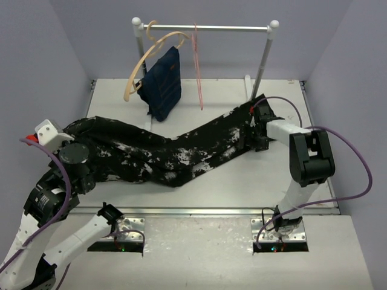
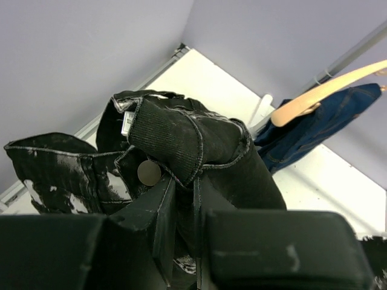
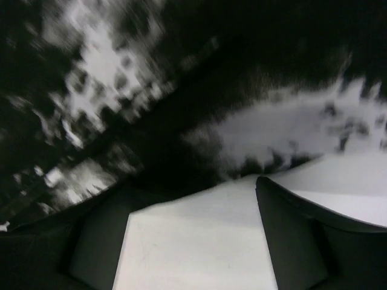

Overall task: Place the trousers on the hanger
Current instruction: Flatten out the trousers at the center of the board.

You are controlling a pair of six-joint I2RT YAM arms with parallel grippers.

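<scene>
**Now gripped at the waistband only, trousers stretched across the table**

At the far left, the left gripper (image 2: 184, 187) is clenched on the waistband of the trousers (image 1: 175, 154). In the left wrist view the fabric is seen pinched between the fingers, just beside the button (image 2: 149, 173). From there the trousers slope down to the table and lie diagonally over it, the legs running up towards the right.

Behind the middle of the garment, a wooden hanger (image 1: 142, 63) carrying a navy garment (image 1: 164, 84) is hung on the rail (image 1: 205, 27). Just to its right hangs the pink hanger (image 1: 197, 66), with nothing on it and well apart from the trousers.

At the right, the right gripper (image 3: 196, 241) is held low at the leg end. Its jaws stand wide apart with the edge of the speckled cloth between them, and the rest of it lies just ahead of the fingertips.

The step in hand is judged to be a fresh grasp at the leg end. It is best done by the fingers being slid forward, low over the table, until both layers of cloth are caught. The waistband hold should be kept firm so the legs can be lifted taut.
</scene>
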